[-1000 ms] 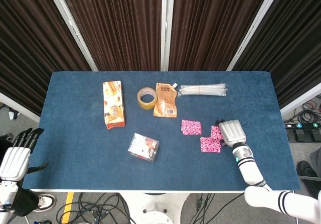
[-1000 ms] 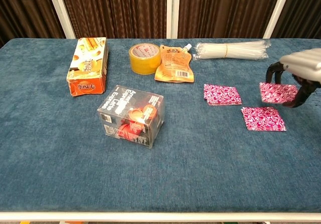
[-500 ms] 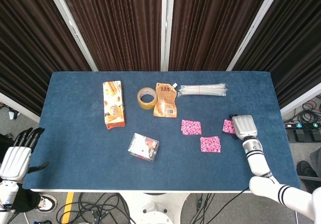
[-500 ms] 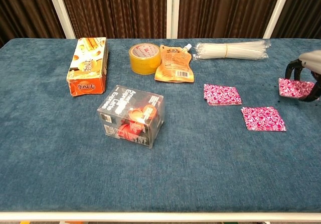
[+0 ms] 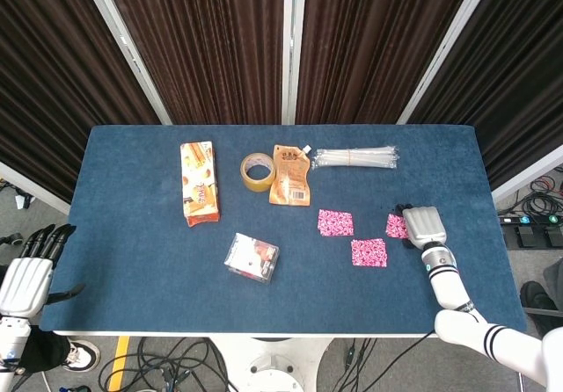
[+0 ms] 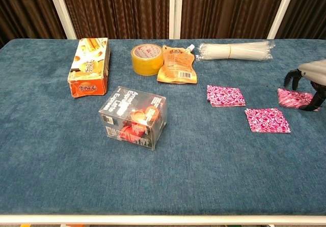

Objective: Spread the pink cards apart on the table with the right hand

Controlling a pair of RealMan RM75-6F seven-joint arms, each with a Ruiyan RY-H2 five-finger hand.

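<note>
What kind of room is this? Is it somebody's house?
Probably not a house. It looks like a robot test room: a blue table with snacks and pink cards on it, dark curtains hung all round, loose cables on the floor, and a robot's right hand at work.

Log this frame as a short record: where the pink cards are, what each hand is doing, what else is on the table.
pink cards: three in view, apart from one another; left card, lower card, third card at the right
right hand: right hand over the third card, fingers open around it; card resting on the table
left hand: left hand off the table's left corner, holding nothing
other items: snack box, tape roll, orange pouch, clear box, bundle of straws
</note>
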